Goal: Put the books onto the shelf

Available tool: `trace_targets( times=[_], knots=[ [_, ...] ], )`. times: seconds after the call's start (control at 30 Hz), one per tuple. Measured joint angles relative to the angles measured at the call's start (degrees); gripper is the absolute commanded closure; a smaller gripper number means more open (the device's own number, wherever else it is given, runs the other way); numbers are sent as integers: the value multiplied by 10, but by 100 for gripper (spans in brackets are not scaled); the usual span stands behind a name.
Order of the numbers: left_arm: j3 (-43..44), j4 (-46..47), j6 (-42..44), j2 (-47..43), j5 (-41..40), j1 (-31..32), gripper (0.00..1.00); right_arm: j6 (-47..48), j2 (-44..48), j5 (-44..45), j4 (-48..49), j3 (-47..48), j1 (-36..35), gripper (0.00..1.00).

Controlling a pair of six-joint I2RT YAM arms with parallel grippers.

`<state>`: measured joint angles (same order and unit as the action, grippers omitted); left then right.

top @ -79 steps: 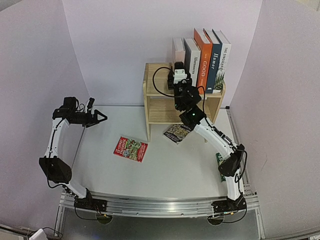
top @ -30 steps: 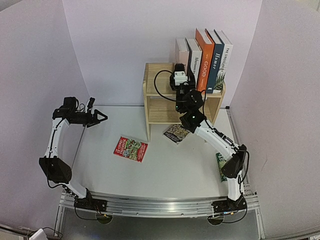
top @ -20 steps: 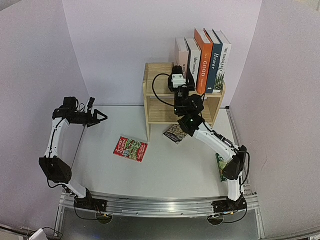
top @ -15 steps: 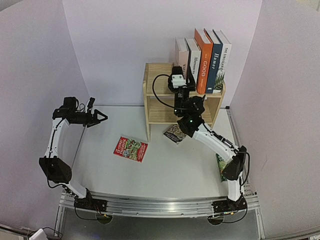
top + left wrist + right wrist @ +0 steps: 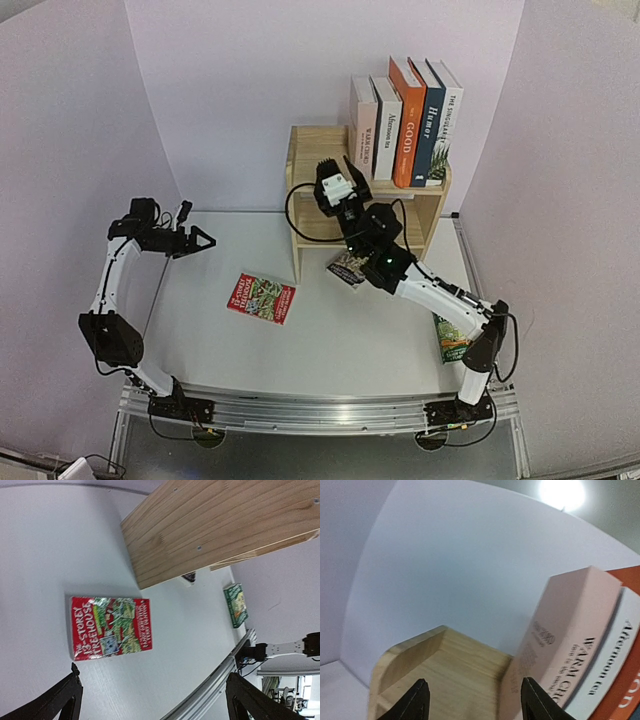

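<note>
The wooden shelf (image 5: 296, 215) stands at the back of the table. Several books (image 5: 405, 115) stand upright on its top tier, the leftmost a pink one (image 5: 362, 125). My right gripper (image 5: 335, 172) hovers open and empty just left of and below that pink book (image 5: 560, 645); its own view looks over the bare top board (image 5: 450, 670). A red book (image 5: 261, 297) lies flat on the table, a dark patterned book (image 5: 350, 268) at the shelf's foot, a green book (image 5: 452, 340) at the right. My left gripper (image 5: 205, 240) is open, raised above the table's left side, beside the red book (image 5: 109, 627).
Pale walls close in the table on the left, back and right. A metal rail (image 5: 300, 410) runs along the near edge with both arm bases. The shelf's side panel (image 5: 210, 530) fills the upper part of the left wrist view.
My right gripper has drawn back from the pink book, moving left and towards the front. The pink book stays upright. The left arm has barely shifted.
</note>
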<state>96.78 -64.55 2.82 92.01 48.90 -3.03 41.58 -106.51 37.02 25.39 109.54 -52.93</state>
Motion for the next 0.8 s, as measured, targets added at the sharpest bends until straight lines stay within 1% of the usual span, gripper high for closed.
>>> trace_targets(
  times=[0.1,0.2,0.23,0.37,0.5,0.7,0.8],
  knots=[
    [-43,2,18,1,-54,2,0,-94,30,-89,-148,2,-1,32],
    [-81,1,35,13,-112,12,0,-178,47,-167,-254,-3,-1,28],
    [-89,1,41,21,-129,19,0,-202,51,-188,-273,-13,-1,28],
    [-103,12,60,81,-196,72,0,-284,61,-249,-328,-85,-1,27],
    [-101,41,64,169,-246,114,2,-348,48,-285,-374,-146,-1,27],
    [-52,67,57,301,-283,120,12,-437,17,-313,-388,-191,-1,27],
    [-32,70,49,320,-283,125,18,-476,-4,-318,-390,-206,1,27]
  ],
)
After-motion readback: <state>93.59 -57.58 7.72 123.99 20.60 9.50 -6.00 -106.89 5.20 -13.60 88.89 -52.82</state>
